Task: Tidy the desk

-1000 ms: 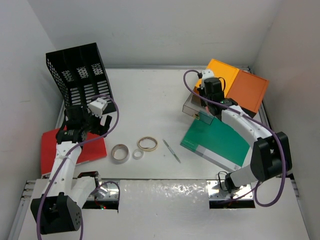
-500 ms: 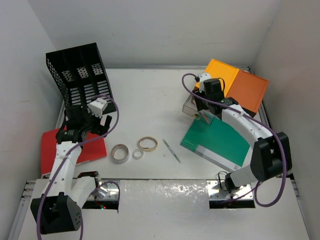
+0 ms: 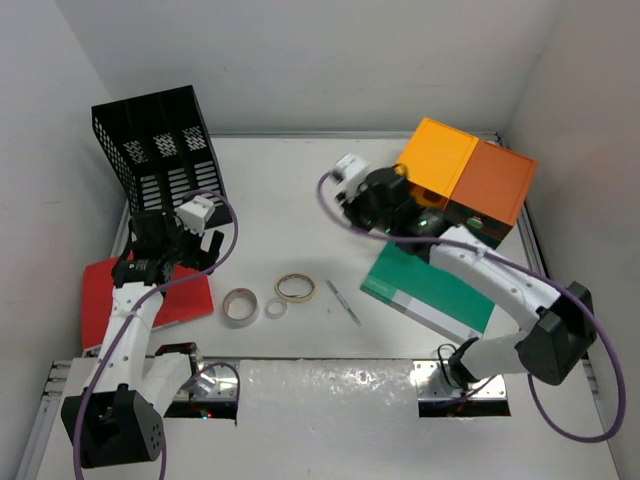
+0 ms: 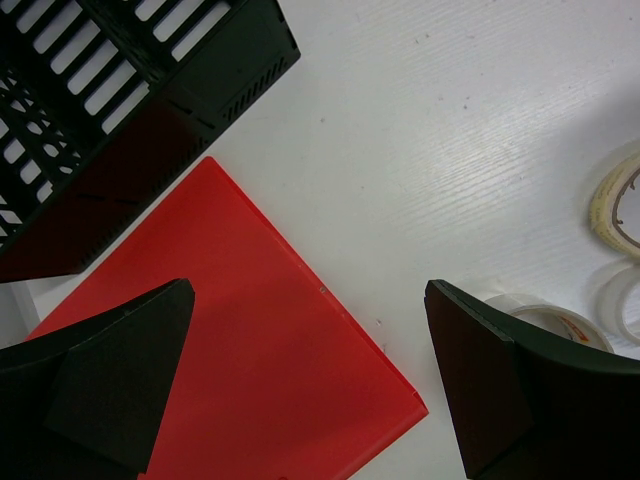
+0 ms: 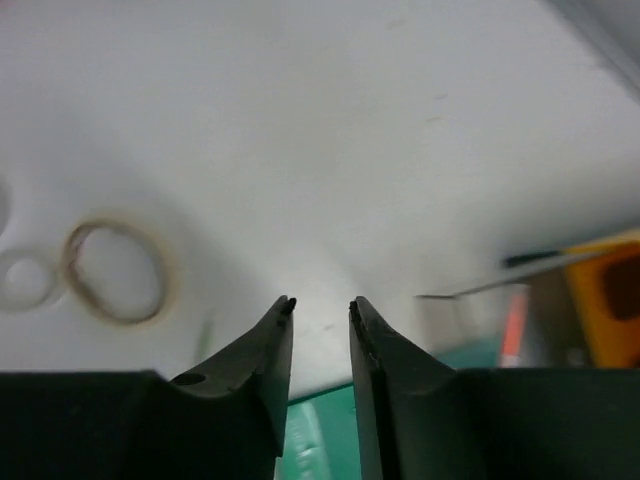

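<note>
White rectangular desk (image 3: 300, 200) filling mid-view, apparently unsorted: red flat folder (image 3: 185, 300) at 8 o'clock, pale tape rings (image 3: 240, 307) and slim grey pen (image 3: 343, 302) at 6; left gripper (image 4: 308, 292) gaping, right gripper (image 5: 321, 302) narrowly parted, both empty.

White desk (image 3: 290, 195), large, flat, thin silvery rim

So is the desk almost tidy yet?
Not nearly. Nothing is in hand: the left tool hangs open over the red folder, the right tool is empty above the desk. Three tape rolls, the pen and the green notebook lie loose, and the file rack looks empty.
</note>
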